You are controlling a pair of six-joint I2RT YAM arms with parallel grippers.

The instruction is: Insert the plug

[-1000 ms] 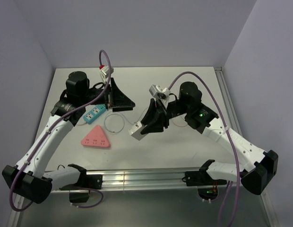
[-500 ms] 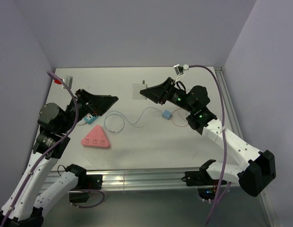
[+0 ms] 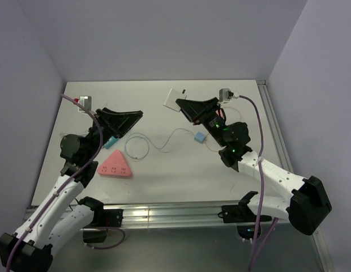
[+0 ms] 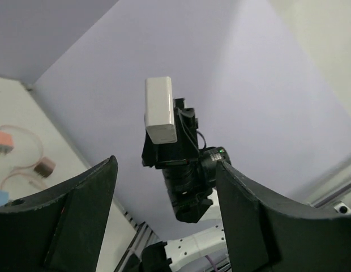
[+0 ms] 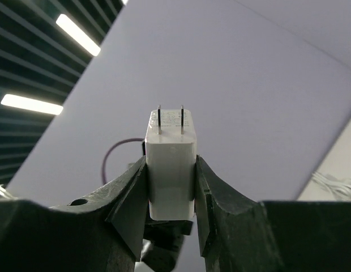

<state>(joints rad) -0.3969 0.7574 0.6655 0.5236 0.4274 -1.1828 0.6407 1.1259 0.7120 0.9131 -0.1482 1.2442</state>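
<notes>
My right gripper (image 3: 183,104) is raised at the back of the table and shut on a white plug adapter (image 3: 175,97). In the right wrist view the plug (image 5: 171,170) sits between the fingers (image 5: 130,198), its two prongs pointing up in the picture. My left gripper (image 3: 125,120) is open and empty, lifted above a blue power strip (image 3: 110,141) that it partly hides. In the left wrist view the plug (image 4: 160,110) shows in the right gripper, far off between my open left fingers (image 4: 79,221). A pink triangular power strip (image 3: 114,165) lies at the front left.
A small blue cube charger (image 3: 199,136) lies mid-table with a thin white cable looping (image 3: 138,147) to the left. A reddish cable (image 3: 216,148) lies under the right arm. A metal rail (image 3: 164,214) runs along the near edge. Walls close in on three sides.
My right gripper has lifted the plug from high over mid-table up towards the back. My left gripper has swung left and tilted up, away from the table's middle.
</notes>
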